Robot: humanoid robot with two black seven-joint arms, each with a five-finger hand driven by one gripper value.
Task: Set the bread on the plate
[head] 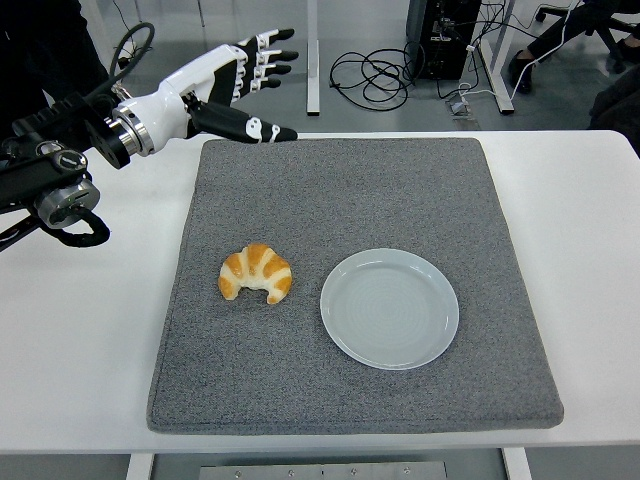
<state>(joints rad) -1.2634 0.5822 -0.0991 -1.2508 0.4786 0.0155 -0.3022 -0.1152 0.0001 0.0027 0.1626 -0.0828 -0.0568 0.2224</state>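
A golden croissant (256, 273) lies on the grey mat (350, 200), left of centre. A pale blue round plate (389, 307) sits on the mat just right of the croissant, a small gap between them. My left hand (245, 85) is white and black, fingers spread open and empty, held in the air above the mat's far left corner, well behind the croissant. Its black arm (60, 170) comes in from the left edge. The right arm is out of view.
The mat covers most of the white table (580, 220). Beyond the table's far edge are floor cables (370, 75), desk legs and a dark computer case (440, 35). A person's dark clothing (40, 50) shows at top left.
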